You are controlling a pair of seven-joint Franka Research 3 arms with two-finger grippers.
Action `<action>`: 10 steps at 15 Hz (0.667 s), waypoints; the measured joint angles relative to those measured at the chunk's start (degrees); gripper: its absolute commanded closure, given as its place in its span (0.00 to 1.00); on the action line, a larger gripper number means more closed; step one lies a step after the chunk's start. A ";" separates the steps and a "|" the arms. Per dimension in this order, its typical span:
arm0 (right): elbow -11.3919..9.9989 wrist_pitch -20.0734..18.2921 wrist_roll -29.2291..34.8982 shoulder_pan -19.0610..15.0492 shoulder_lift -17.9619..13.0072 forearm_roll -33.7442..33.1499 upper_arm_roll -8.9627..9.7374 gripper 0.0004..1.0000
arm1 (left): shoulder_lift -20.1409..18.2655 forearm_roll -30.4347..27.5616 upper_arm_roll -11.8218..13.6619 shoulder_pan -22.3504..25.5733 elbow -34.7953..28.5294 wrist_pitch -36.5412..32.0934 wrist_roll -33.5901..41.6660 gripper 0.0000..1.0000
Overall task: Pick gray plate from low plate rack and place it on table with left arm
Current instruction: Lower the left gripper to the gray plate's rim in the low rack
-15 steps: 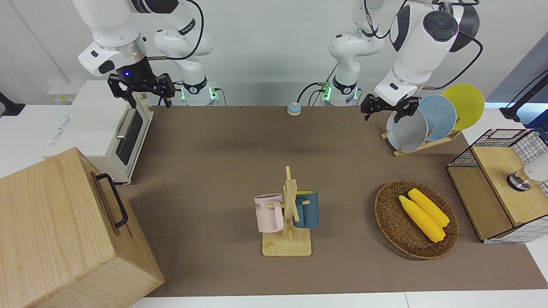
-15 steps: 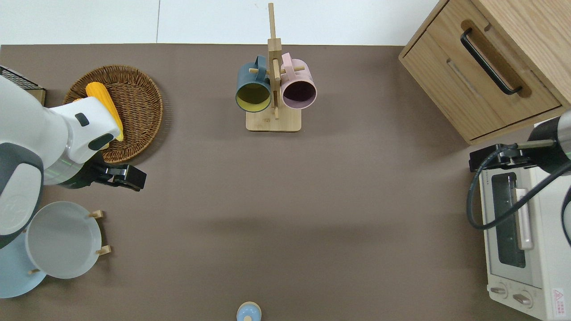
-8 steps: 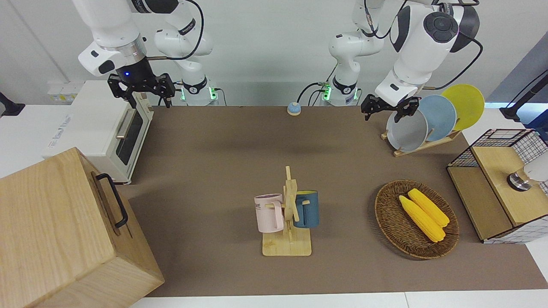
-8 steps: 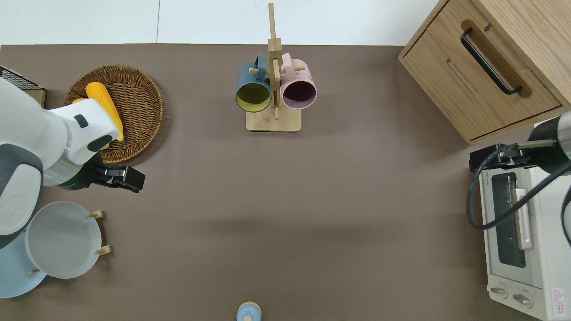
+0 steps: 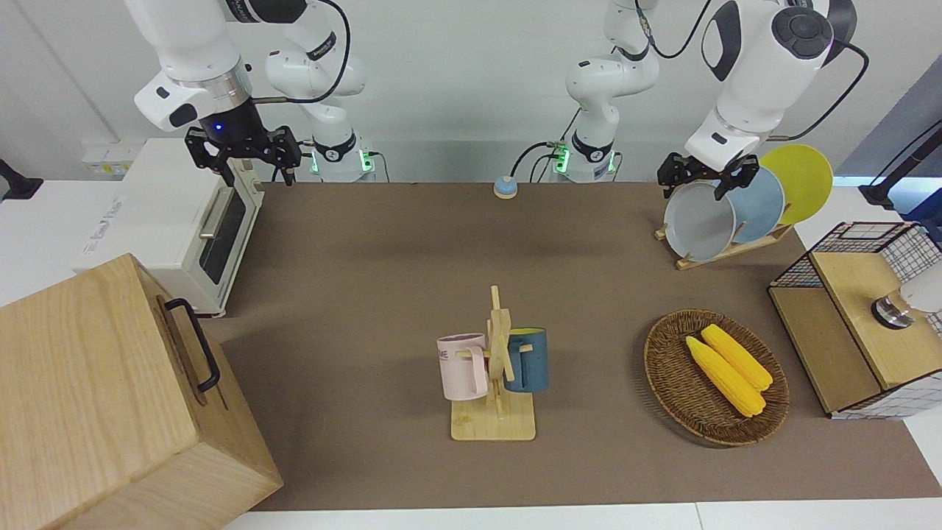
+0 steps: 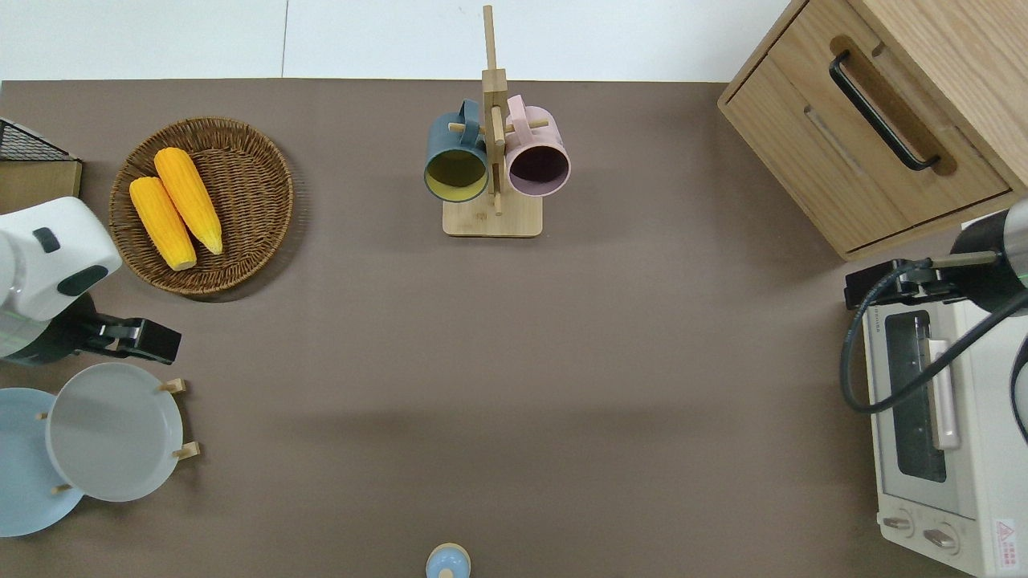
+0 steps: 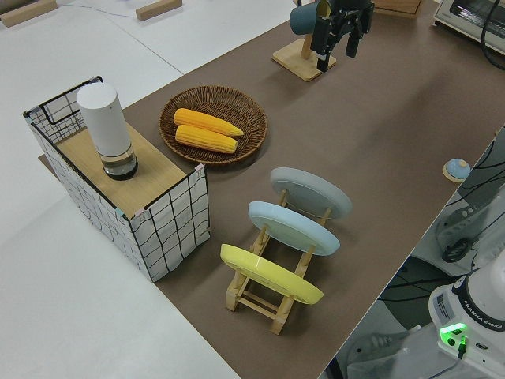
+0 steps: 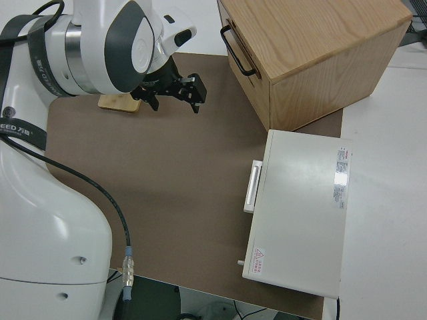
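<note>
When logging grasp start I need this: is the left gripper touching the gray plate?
Apart. The left side view shows the left gripper up in the air, clear of the gray plate in the rack.

The desk (image 6: 562, 361) has a matte brown top with white edges. At the left arm's end stands the low plate rack (image 7: 272, 292) of bare wood, and farther from the robots a round wicker basket (image 6: 249, 193). Beside the basket, at the very end, is a wire-sided crate (image 5: 854, 294). A mug stand (image 6: 492, 218) on a wooden base sits mid-desk, at the edge farthest from the robots. A small blue knob (image 6: 447, 560) lies at the edge nearest them. At the right arm's end are a white toaster oven (image 6: 948, 449) and a wooden cabinet (image 6: 883, 104).
</note>
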 measured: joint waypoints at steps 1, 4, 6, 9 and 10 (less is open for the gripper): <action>0.00 0.00 0.00 0.00 0.00 0.00 0.00 0.02 | -1.01 0.50 0.31 0.75 -0.94 0.04 1.32 0.00; 0.00 0.00 0.00 0.00 0.00 0.00 0.00 0.02 | -3.74 1.48 0.79 3.64 -3.43 0.48 6.14 0.00; 0.00 0.00 0.00 0.00 0.00 0.00 0.00 0.02 | -5.89 1.78 0.93 6.38 -6.83 3.56 9.53 0.00; 0.00 0.00 0.00 0.00 0.00 0.00 0.00 0.02 | -9.19 1.85 1.13 8.33 -13.65 9.04 11.37 0.00; 0.00 0.00 0.00 0.00 0.00 0.00 0.00 0.02 | -10.45 1.90 1.59 8.40 -16.15 10.74 11.57 0.00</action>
